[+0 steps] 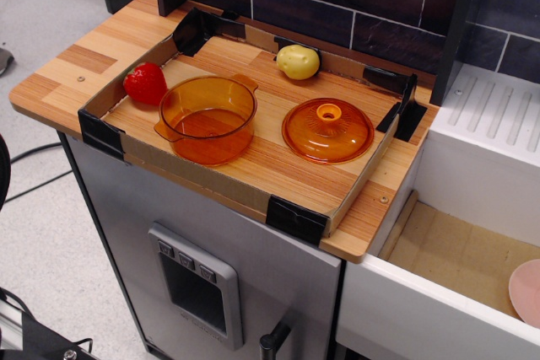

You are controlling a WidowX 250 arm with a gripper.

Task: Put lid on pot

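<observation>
Wooden countertop (pixel 67 73) fitted with a low cardboard tray (pixel 253 196), black tape at its corners. All task items are found inside this tray.

The pot (pixel 207 118) is seen upright and uncovered toward the left end of the tabletop, near the front edge; one tab handle is turned to the back, the other to the front left. Nothing is seen inside it.

The lid (pixel 328 131) is laid flat, knob (pixel 329 112) upward, toward the right end of the tabletop, just beside the pot but apart from it; a strip of bare wood is visible between them.

A red strawberry toy (pixel 146 83) is noted touching or nearly touching the pot's left rear side. A yellow potato-like toy (pixel 298 61) is placed against the tray's back wall.

No arm or claw is shown anywhere in the view, so whether it is spread or closed cannot be told, nor which way the lid lies from it.

Judgement: task not yet begun. The deciding relation is lid-to-pot: the lid must be carried leftward along the tabletop. Being round, the lid has no long axis; the knob is the likely grasp point.
</observation>
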